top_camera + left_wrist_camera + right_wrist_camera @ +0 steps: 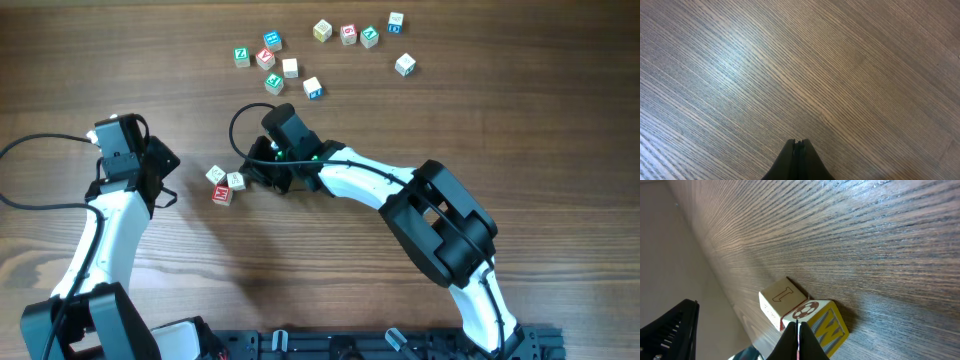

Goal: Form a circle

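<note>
circle (224, 184) so far is only three small wooden cubes huddled tight on the table (520, 110), left of centre, between the two arms; judged from that, the step in hand looks like nudging this little group into shape, with most of the pieces not yet brought in.

the right arm (440, 215), the biggest thing on the table, reaches across from the lower right; the left arm (105, 225) stands at the left edge, bent back on itself; a black cable (238, 120) loops just behind the right wrist.

the right gripper (797, 335) is pinched closed on nothing, its tip right up against the cubes on their right side, though whether it touches them cannot be told; the left gripper (799, 146) is likewise clenched and empty, over bare wood just left of the group.

the loose blocks (290, 67), eleven of them, lie scattered along the far side, well apart from the group; the next move likely calls for opening one hand and reaching up there, and the right arm's own bulk and cable sit across that path.

smallest last: the red-faced cube (222, 194) is nearest the camera's bottom edge; the wrist view shows a cube marked i (782, 300) touching a yellow w cube (825, 327).
</note>
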